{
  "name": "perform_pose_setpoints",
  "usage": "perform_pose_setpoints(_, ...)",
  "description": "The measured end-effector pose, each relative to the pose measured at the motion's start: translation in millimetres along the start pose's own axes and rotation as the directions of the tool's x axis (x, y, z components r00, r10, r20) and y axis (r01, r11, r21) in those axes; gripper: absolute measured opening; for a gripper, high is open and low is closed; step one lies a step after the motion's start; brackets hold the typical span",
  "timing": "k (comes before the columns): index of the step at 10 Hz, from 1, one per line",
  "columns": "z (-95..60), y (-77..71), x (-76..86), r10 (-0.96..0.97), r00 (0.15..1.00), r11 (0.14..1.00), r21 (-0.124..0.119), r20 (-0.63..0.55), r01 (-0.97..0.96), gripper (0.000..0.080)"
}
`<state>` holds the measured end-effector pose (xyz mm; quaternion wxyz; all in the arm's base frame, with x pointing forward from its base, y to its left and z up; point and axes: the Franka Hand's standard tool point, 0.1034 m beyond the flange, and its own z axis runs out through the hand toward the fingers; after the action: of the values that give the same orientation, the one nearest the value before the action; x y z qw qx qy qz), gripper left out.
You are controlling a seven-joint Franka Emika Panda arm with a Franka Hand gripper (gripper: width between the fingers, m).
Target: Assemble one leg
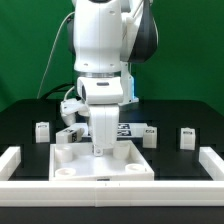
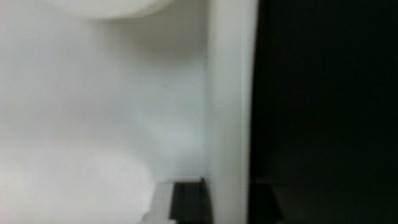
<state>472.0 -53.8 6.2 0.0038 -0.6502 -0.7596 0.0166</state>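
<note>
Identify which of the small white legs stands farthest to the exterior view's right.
The leg standing alone on the black table, beyond the panel and its right edge; the others sit nearer the arm or left of it.

No legible text or numbers anywhere.

The arm (image 1: 105,40) is cut off by the exterior view's top edge and hides part of the marker board (image 1: 142,131). The wrist view shows a blurred white surface (image 2: 107,110) and a black area to its right.

Arm (image 1: 104,50) over panel (image 1: 135,160), loose leg (image 1: 187,137) beside
</note>
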Motion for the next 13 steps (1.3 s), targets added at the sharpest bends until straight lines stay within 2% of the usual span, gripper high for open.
perform_pose_setpoints(1,0.0,0.0,0.0,0.0,1.0,1.0,0.0,0.0,0.0,0.0057)
perform_pose_setpoints(5,0.0,0.0,-0.1,0.0,1.0,1.0,0.0,0.0,0.0,0.0057)
perform_pose_setpoints(6,0.1,0.4,5.9,0.051,0.999,0.999,-0.007,-0.003,-0.051,0.0057)
perform_pose_setpoints(8,-0.2,3.3,37.7,0.141,0.99,0.99,-0.02,-0.023,-0.142,0.0057)
perform_pose_setpoints(12,-2.9,15.1,99.9,0.137,0.989,0.99,-0.01,-0.046,-0.138,0.0057)
perform_pose_setpoints(13,-2.4,17.1,108.2,0.123,0.991,0.992,-0.011,-0.05,-0.124,0.0057)
